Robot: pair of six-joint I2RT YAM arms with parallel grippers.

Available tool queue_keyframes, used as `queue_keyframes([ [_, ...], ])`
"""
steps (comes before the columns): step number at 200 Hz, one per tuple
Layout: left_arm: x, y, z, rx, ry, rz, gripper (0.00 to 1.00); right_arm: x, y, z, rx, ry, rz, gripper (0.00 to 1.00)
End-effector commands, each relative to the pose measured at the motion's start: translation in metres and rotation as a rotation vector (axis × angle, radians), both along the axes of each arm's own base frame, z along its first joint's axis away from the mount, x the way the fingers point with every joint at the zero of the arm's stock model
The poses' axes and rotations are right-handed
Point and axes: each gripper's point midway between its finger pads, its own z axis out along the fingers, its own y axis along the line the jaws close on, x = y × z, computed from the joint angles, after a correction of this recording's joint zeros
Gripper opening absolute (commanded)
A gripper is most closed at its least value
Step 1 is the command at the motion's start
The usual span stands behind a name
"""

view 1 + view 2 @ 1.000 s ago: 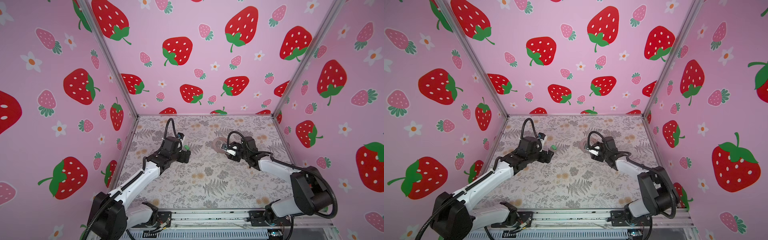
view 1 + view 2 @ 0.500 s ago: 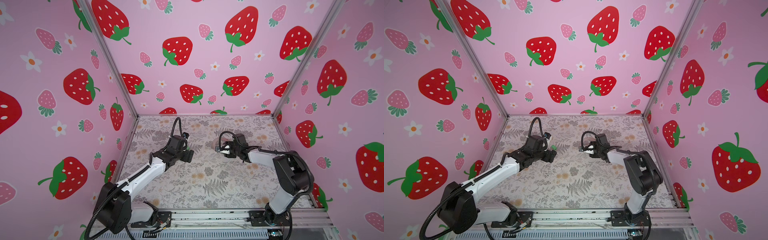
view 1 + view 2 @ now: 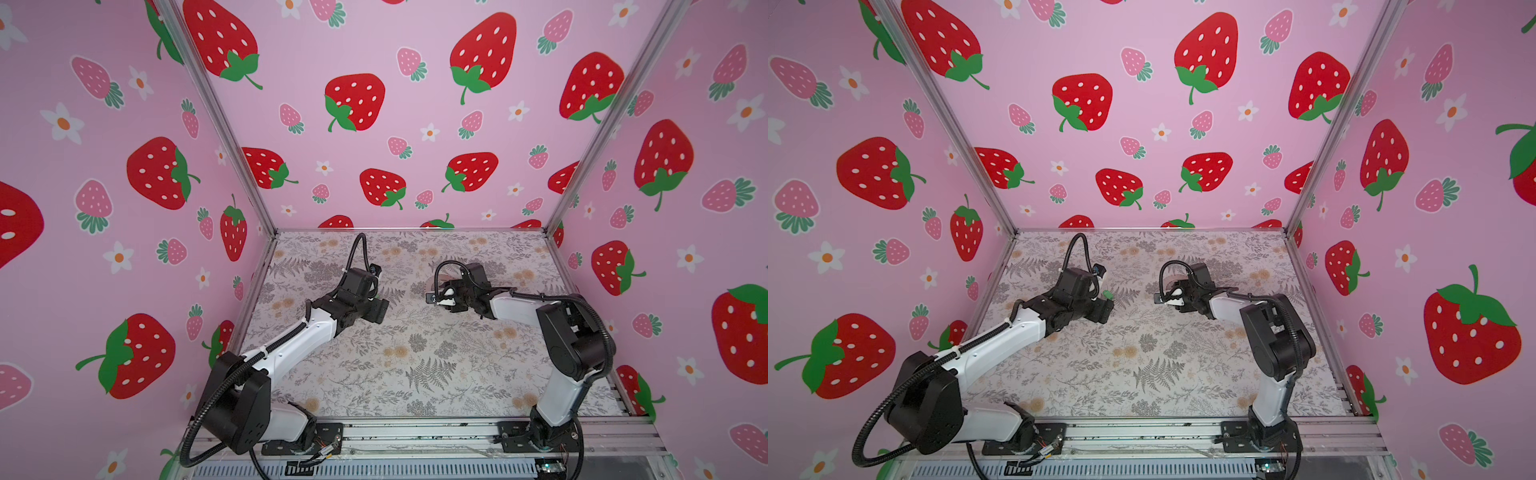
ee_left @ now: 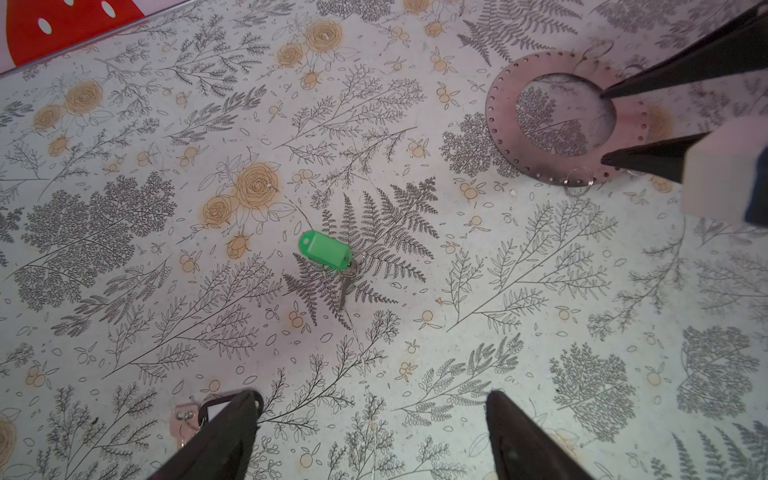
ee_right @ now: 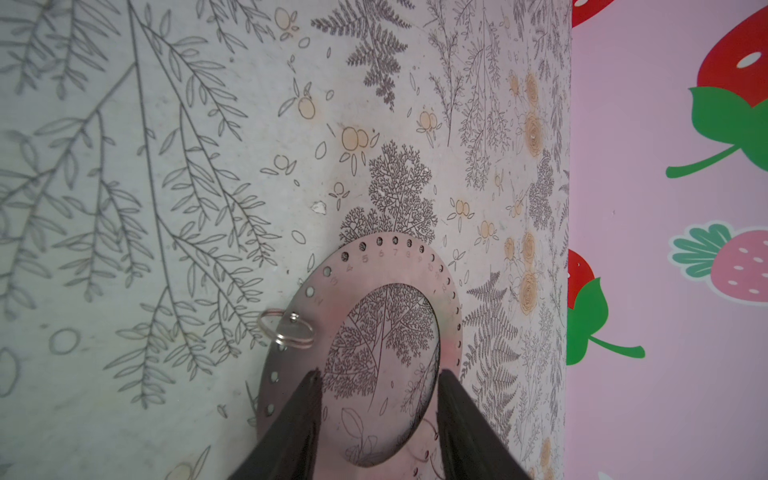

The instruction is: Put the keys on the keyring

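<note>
The keyring [image 5: 360, 271] is a flat grey metal disc with a wide hole, small edge holes and wire loops; it lies on the floral mat [image 4: 457, 332]. My right gripper [image 5: 380, 374] hovers over it, open, its fingertips [image 4: 611, 92] spanning the hole, nothing held. In a top view the right gripper [image 3: 432, 297] sits beside the keyring [image 3: 444, 276]. The green key [image 4: 325, 250] lies in front of my open left gripper [image 4: 371, 395], apart from it. The black-rimmed key [image 4: 210, 410] is half hidden behind one left finger. In a top view the green key [image 3: 1108, 295] shows by the left gripper [image 3: 1106, 311].
Pink strawberry walls [image 3: 415, 124] close in the mat on three sides. A metal rail [image 3: 415, 432] with both arm bases runs along the front edge. A small metal key [image 4: 344, 286] hangs from the green tag.
My right gripper has slid left over the keyring with its jaws narrowing, and its elbow has risen. The left gripper has edged slightly right, still wide open.
</note>
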Motion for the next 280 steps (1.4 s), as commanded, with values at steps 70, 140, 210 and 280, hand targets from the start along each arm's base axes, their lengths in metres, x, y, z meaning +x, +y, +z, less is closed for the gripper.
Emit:
queue_keyframes([
  [70,0.011,-0.004,0.011,0.024,-0.030,-0.016,0.88,-0.013,0.016,-0.018,-0.050,0.041,0.133,0.40],
  [140,0.009,-0.002,0.008,0.043,-0.026,-0.029,0.88,-0.025,0.015,-0.028,-0.098,0.080,0.184,0.34],
  [210,0.009,-0.001,0.007,0.054,-0.024,-0.031,0.88,-0.023,0.012,-0.034,-0.127,0.066,0.174,0.27],
  [280,0.008,0.000,0.004,0.063,-0.013,-0.031,0.87,-0.028,0.013,-0.039,-0.139,0.076,0.183,0.20],
])
